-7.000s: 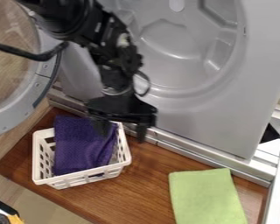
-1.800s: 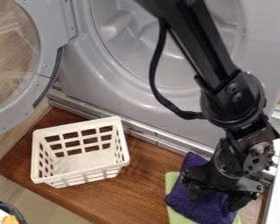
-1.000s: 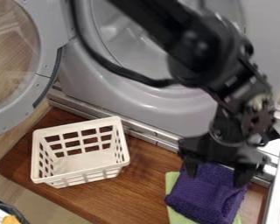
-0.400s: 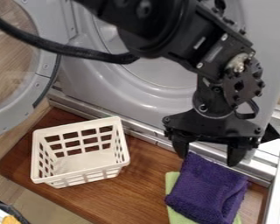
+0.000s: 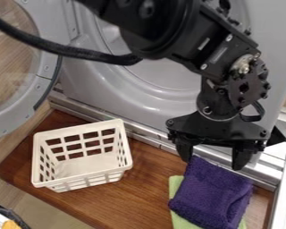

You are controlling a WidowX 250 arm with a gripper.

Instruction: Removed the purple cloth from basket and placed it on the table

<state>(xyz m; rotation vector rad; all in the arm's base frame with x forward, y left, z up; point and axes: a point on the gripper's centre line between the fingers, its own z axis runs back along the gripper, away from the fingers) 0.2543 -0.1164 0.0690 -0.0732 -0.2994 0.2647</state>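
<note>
You have the basket [image 5: 86, 175] at 8 o'clock, unloaded. The purple cloth [image 5: 212, 192], 5 o'clock, lies over the green cloth [image 5: 175, 184]; judged light, soft, non-fragile. Pinch its 11 o'clock corner. Your gripper [image 5: 212, 163], 4 o'clock: released, jaws spread; it has lifted off the purple cloth.

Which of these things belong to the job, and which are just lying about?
Part of the job: purple cloth; white basket; wooden table; black gripper.

Just there: green cloth, partly under the purple one; grey machine, round door open.
</note>
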